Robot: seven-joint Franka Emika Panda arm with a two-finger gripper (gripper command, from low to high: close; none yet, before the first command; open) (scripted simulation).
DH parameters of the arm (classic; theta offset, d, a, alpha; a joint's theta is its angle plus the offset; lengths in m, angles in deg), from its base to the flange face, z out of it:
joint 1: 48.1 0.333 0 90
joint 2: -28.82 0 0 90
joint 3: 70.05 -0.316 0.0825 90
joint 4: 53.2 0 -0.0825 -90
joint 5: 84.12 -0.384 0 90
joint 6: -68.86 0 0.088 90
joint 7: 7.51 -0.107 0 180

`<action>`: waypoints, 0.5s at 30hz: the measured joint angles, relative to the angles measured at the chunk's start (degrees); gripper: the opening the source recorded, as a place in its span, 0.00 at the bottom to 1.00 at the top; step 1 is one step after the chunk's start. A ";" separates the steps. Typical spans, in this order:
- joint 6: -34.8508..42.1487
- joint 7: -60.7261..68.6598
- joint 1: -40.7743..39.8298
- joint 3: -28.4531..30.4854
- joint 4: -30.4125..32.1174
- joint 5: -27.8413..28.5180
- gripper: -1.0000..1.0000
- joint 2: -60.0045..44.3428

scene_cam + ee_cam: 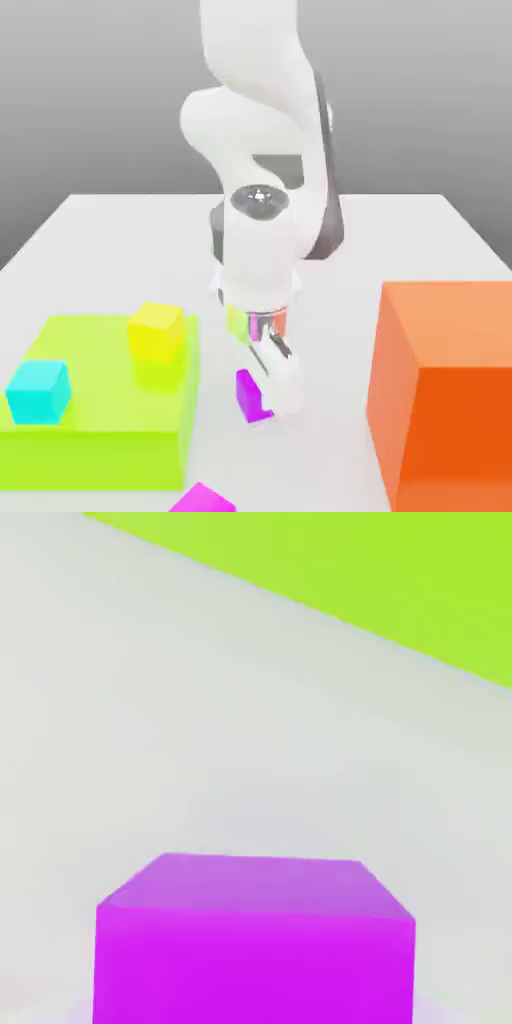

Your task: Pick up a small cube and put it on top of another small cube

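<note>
A small cube [248,392], glossy magenta-purple, rests on the white table near the front, just beside the lime green slab's right edge. My gripper [262,395] points straight down over it and is shut on it, with one white finger [287,384] pressed against its right side. In the hand view the same small cube [255,942] sits close up between the fingers, its top face and one side showing.
The lime green slab [90,430] fills the exterior view's left front and carries a yellow cube [156,331] and a cyan cube [38,390]. A big orange block [445,390] stands at the right. A lighter pink-magenta cube [203,497] lies at the front edge.
</note>
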 joint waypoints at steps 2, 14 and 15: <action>3.32 2.45 0.46 -0.79 0.75 -3.52 0.00 4.08; 28.07 32.93 0.44 8.52 -2.62 -3.31 0.00 26.52; 30.03 35.96 0.11 9.60 -3.07 -2.65 0.00 28.06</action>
